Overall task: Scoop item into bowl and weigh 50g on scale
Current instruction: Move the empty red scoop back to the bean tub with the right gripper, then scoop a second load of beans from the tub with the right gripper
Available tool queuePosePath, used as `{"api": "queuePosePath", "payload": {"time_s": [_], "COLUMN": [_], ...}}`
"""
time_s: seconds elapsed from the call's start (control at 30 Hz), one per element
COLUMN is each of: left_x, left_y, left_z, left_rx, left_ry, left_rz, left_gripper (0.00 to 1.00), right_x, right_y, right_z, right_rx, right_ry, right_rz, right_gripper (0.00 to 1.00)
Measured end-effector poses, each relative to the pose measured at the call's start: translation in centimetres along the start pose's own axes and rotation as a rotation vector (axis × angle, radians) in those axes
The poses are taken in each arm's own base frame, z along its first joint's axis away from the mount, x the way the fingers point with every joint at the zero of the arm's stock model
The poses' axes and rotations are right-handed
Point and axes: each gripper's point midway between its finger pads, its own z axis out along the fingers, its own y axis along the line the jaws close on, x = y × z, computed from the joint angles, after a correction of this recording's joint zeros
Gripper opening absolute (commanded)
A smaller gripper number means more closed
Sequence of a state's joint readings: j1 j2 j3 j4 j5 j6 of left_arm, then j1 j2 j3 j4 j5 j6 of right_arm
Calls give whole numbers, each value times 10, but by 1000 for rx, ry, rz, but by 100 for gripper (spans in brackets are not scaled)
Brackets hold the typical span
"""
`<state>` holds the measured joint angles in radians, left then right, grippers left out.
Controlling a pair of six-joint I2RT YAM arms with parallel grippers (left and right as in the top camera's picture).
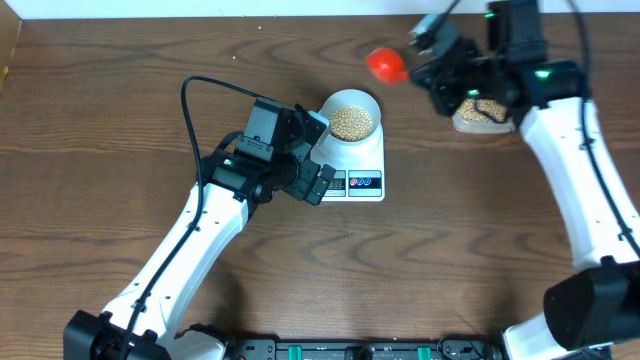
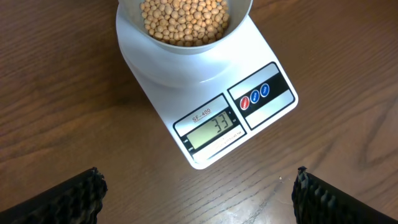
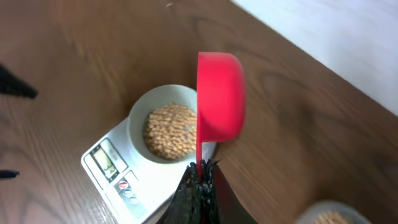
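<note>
**Right gripper shut on the red scoop by its handle; left gripper spread wide, holding nothing.**

The scoop's cup stands on edge out ahead of the right fingers, near the bowl, and whether it carries anything I cannot tell. The beans fill the bowl's bottom, below the cup and to its left in the right wrist view. More beans sit in the clear tub, under the right arm. The bowl rests on the scale, whose display reads 33, short of target. A full scoop tipped at once would likely overshoot. Pouring off-centre could scatter beans over the rim. The left gripper, above the scale's left edge, could disturb the reading if it touched the scale.
</note>
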<state>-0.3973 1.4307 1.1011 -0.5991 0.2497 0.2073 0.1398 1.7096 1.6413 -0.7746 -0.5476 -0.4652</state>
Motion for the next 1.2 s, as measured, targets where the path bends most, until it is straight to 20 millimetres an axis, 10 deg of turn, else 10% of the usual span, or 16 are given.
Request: {"api": "queuePosePath", "payload": {"time_s": [0.5,1.2], "left_x": [0,0], "left_y": [0,0], "left_z": [0,0], "left_rx": [0,0], "left_ry": [0,0], "left_rz": [0,0], "left_gripper": [98,98], "right_x": [95,189], "right_y": [-129,-153], "right_z": [-84,-32], "right_rx": [375,403], "right_ry": [98,370], "right_rz": [483,618], "right_gripper": [1,1]}}
